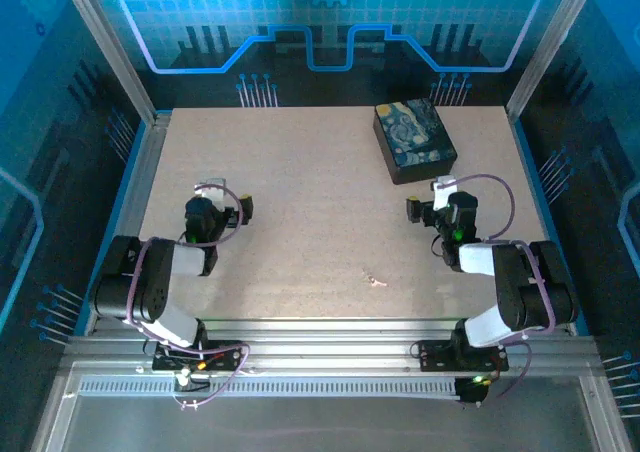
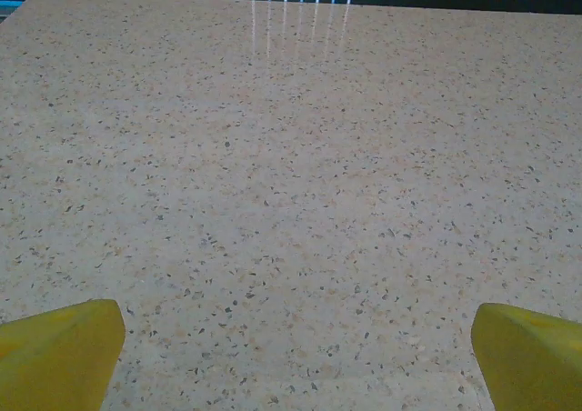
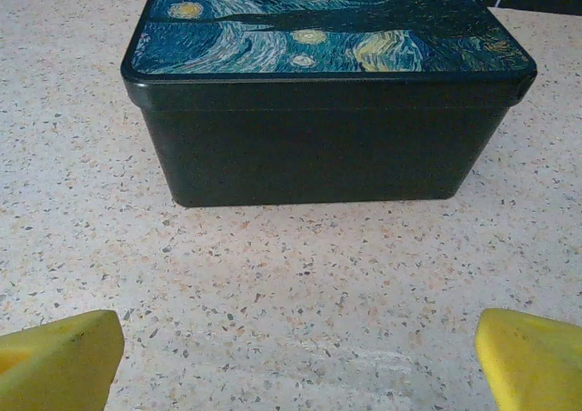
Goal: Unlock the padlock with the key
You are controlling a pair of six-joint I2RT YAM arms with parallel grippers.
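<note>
- Left gripper [image 2: 296,352]: its yellow fingers [image 2: 64,352] are spread wide and hold nothing. Bare speckled table [image 2: 291,156] lies between and ahead of them.
- Key [image 1: 375,280]: a tiny pale sliver on the table. It lies back from both pairs of fingers, toward the arm bases, and nearer the right pair. It is too small to make out, and I cannot tell whether the padlock lies with it.
- Right gripper [image 3: 296,356]: its yellow fingers [image 3: 527,361] stand wide apart and empty. Just ahead is a dark box [image 3: 318,129] with a blue-yellow swirl print on its lid, the far edge cut off.

I see two robot arms [image 1: 150,277] [image 1: 520,287], one dark box [image 1: 414,140], one table [image 1: 300,172] and one tiny pale thing [image 1: 375,281] (too small to name).
</note>
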